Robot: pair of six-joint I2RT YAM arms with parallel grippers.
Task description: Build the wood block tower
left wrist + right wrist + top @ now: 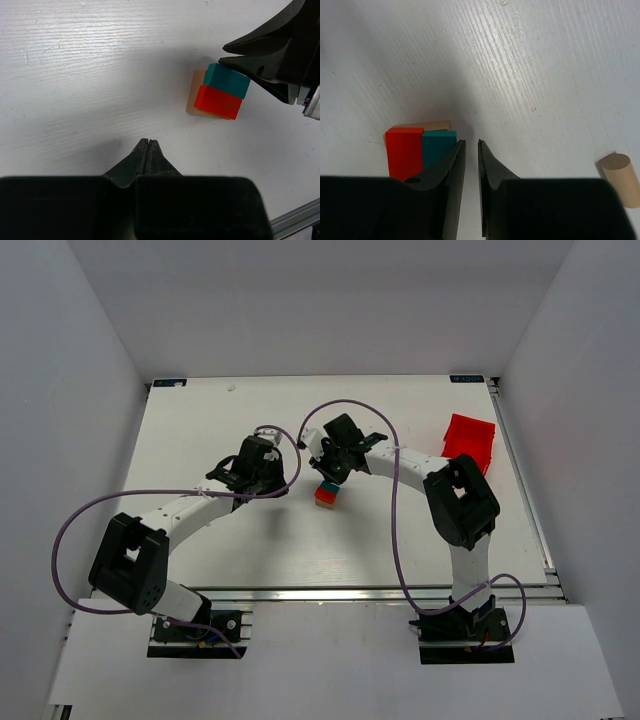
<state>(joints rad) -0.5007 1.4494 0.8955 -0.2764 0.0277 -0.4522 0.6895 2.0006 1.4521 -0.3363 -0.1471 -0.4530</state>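
Wood block tower (217, 95) beside right gripper (471, 143), narrowly parted, empty; left gripper (148, 141) closed.

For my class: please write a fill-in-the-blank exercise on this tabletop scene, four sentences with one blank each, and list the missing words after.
1. The stack shows ___ blocks: a tan block below, with a red block and a teal block side by side on it.
2. The left gripper has its fingers ___.
3. The right gripper has ___ between its fingers.
4. Apart from the stack, a tan wooden ___ lies on the white table.

Missing words: three; shut; nothing; cylinder.
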